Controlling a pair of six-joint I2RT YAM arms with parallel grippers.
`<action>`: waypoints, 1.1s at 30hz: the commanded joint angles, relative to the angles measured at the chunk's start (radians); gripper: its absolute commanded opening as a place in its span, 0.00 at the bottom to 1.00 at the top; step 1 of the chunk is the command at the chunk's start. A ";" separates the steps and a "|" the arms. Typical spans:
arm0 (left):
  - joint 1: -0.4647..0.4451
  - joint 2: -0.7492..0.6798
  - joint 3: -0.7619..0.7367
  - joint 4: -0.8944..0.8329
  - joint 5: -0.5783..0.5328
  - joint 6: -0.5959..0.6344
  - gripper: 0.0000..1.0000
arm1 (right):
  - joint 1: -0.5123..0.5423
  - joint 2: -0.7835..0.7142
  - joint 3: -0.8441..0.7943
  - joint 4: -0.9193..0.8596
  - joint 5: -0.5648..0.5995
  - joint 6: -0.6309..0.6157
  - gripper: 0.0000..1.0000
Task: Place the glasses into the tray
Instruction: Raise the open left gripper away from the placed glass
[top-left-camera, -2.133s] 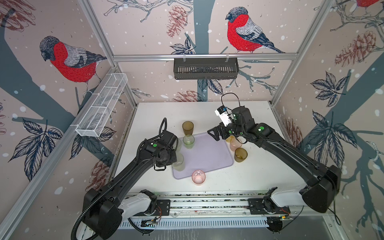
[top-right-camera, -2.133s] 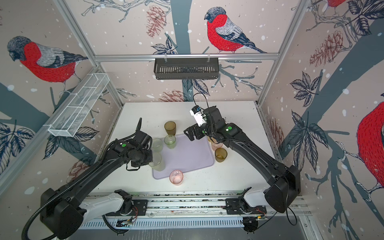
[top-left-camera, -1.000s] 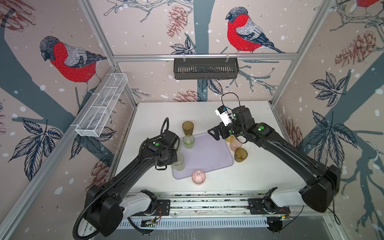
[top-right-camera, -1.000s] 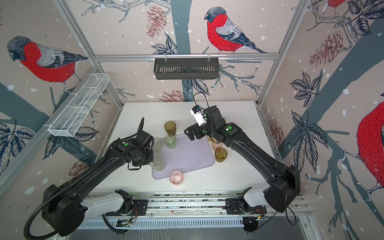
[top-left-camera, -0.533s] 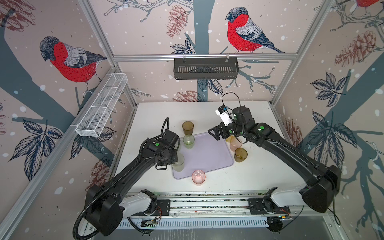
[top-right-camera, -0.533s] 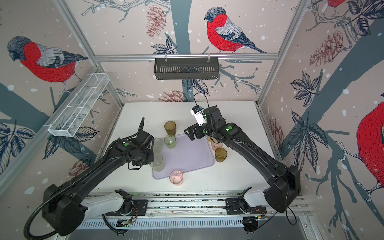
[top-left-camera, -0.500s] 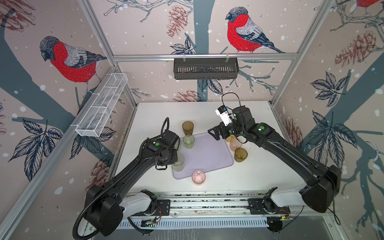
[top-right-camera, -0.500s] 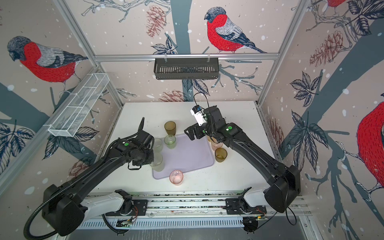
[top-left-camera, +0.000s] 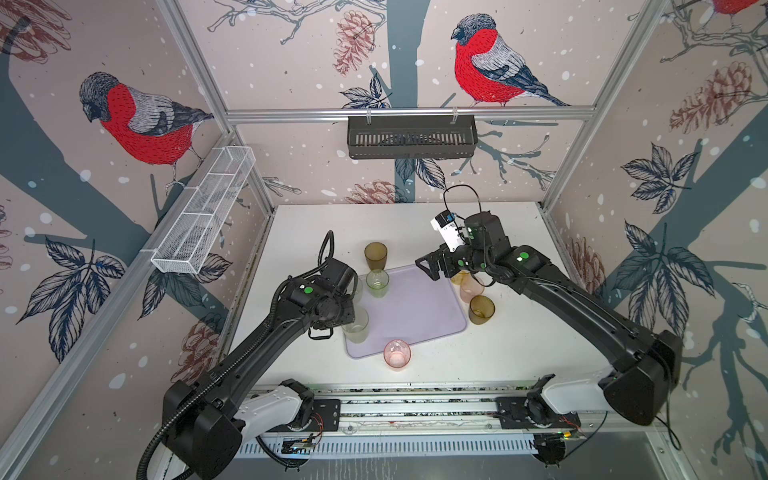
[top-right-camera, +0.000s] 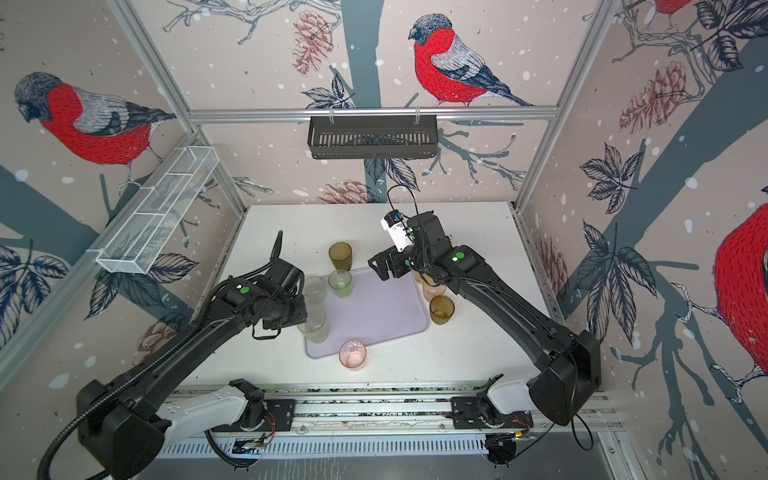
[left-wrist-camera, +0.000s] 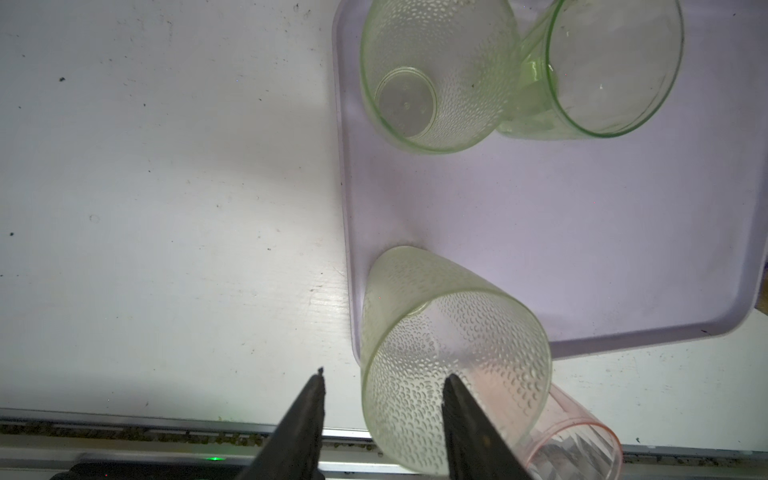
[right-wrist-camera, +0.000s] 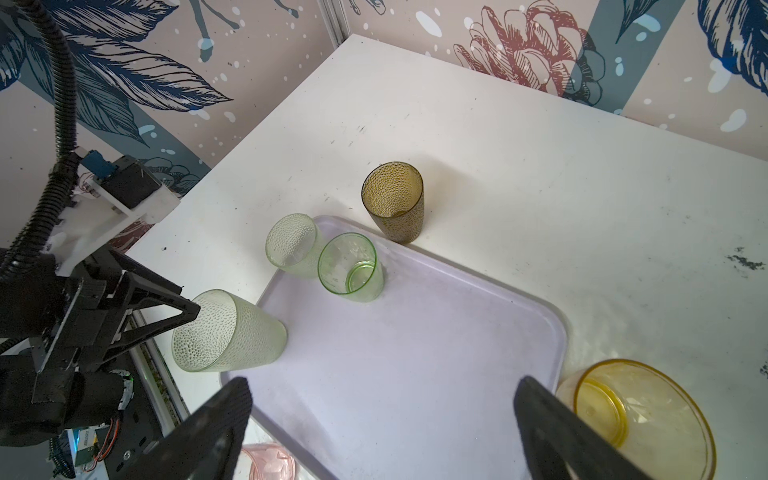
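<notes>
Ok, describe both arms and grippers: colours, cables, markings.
The left arm and right arm are black with white base links and green wrist dots. A ribbed black hose follows the left; a white block with a looped wire tops the right wrist. The left gripper and right gripper have tapered black fingers.

Right arm (top-left-camera: 561, 299) partly hides the peach glass (top-left-camera: 470, 289)
</notes>
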 joint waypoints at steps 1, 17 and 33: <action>-0.001 -0.014 0.015 -0.031 -0.022 -0.018 0.54 | 0.001 -0.004 0.003 0.017 -0.017 0.006 1.00; -0.004 -0.100 0.015 -0.017 -0.007 -0.017 0.72 | 0.037 -0.009 0.018 -0.036 0.021 0.046 1.00; -0.004 -0.095 0.099 0.006 0.071 -0.030 0.79 | 0.053 0.055 0.064 -0.051 0.057 0.071 1.00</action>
